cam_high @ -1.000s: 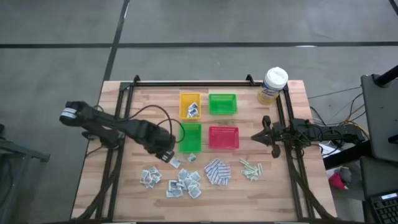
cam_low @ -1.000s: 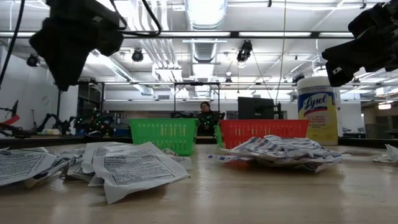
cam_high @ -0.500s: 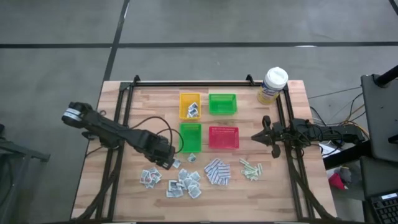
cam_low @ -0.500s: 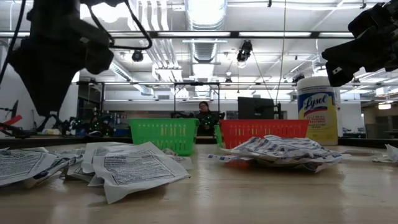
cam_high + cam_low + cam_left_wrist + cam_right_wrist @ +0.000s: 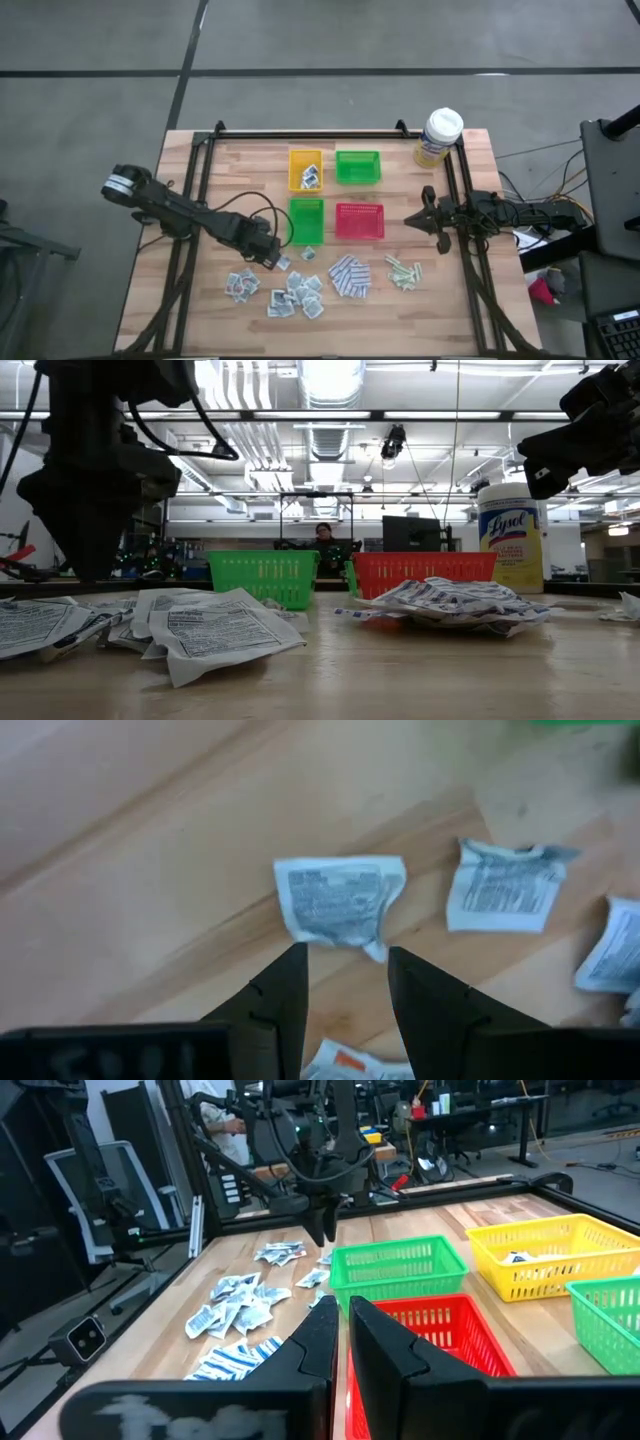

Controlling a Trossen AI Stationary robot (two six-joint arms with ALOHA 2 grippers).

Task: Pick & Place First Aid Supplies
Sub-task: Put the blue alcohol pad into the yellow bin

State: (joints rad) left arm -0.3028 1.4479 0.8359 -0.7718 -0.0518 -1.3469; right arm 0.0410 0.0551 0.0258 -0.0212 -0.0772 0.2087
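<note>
My left end effector [image 5: 345, 982] hangs released just above a crumpled white packet [image 5: 340, 902] on the wooden surface [image 5: 210, 310], beside the near green tray [image 5: 306, 220]. More packets [image 5: 290, 292] lie scattered close by. My right end effector [image 5: 340, 1330] waits clenched and empty at the surface's right edge.

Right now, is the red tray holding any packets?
No, in the high view the red tray is bare inside; the packets lie on the table.
</note>
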